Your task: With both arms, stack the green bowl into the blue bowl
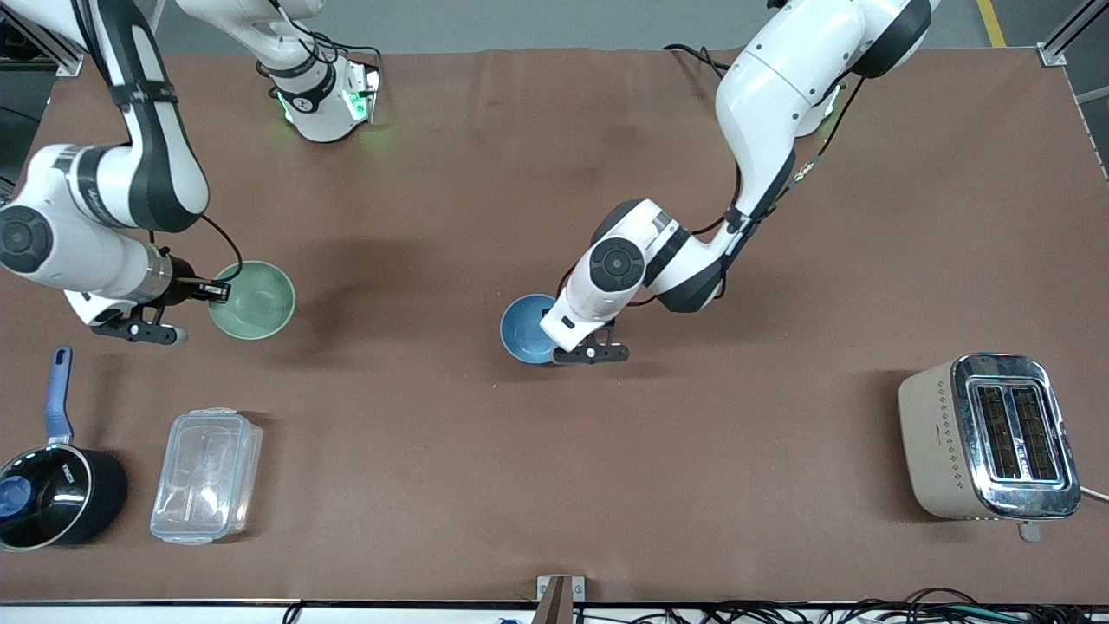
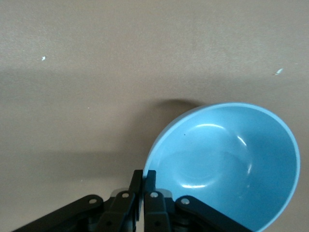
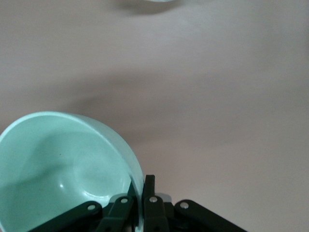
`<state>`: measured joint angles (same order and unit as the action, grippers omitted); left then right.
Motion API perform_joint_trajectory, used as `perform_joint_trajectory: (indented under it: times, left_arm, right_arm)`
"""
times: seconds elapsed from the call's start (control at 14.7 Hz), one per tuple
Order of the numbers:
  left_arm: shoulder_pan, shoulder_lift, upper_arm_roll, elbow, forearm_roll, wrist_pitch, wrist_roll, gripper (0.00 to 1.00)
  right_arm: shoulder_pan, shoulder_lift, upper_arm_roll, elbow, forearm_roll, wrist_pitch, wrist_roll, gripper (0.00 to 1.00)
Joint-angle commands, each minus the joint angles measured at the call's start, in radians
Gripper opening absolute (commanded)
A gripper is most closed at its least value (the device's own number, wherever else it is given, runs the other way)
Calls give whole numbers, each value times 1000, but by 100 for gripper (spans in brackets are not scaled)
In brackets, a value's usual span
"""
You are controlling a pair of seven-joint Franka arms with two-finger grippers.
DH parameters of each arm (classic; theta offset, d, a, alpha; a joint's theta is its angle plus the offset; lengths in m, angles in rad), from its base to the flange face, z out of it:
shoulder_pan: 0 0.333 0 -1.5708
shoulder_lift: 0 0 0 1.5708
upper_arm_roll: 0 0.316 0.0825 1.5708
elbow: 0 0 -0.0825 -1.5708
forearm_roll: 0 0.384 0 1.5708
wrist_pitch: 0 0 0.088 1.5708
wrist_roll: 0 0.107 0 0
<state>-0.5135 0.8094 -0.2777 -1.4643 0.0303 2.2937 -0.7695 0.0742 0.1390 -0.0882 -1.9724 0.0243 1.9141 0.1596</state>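
Note:
The green bowl [image 1: 256, 299] is toward the right arm's end of the table. My right gripper [image 1: 221, 292] is shut on its rim, one finger inside and one outside, as the right wrist view shows the gripper [image 3: 140, 186] and the green bowl [image 3: 63, 169]. The blue bowl [image 1: 526, 328] is near the table's middle. My left gripper [image 1: 554, 340] is shut on its rim, mostly hidden under the wrist. The left wrist view shows the gripper [image 2: 144, 176] pinching the tilted blue bowl [image 2: 227, 164]. The green bowl is off the table; I cannot tell whether the blue bowl touches the table.
A black saucepan [image 1: 52, 494] with a blue handle and a clear plastic container [image 1: 206, 475] lie nearer the front camera than the green bowl. A toaster [image 1: 988, 438] stands toward the left arm's end. Bare brown table [image 1: 398, 260] separates the bowls.

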Motion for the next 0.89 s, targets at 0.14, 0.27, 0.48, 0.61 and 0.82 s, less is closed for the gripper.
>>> perform_joint_trajectory:
  times: [0.14, 0.27, 0.48, 0.61, 0.82]
  left_arm:
    - [48, -105, 49, 28, 23, -87, -20, 100]
    - [96, -176, 49, 64, 23, -184, -19, 100]
    - [208, -289, 49, 82, 25, -321, 45, 100]
    - [289, -354, 49, 79, 25, -385, 149, 100]
    - [362, -432, 49, 79, 25, -482, 271, 100]
  right_arm:
    - [188, 27, 28, 141, 42, -47, 281, 1]
    - [219, 82, 99, 208, 57, -44, 467, 1]
    - [240, 174, 215, 283, 59, 37, 717, 1]
    - [286, 214, 239, 290, 55, 106, 816, 1]
    - [381, 264, 239, 290, 51, 175, 926, 1]
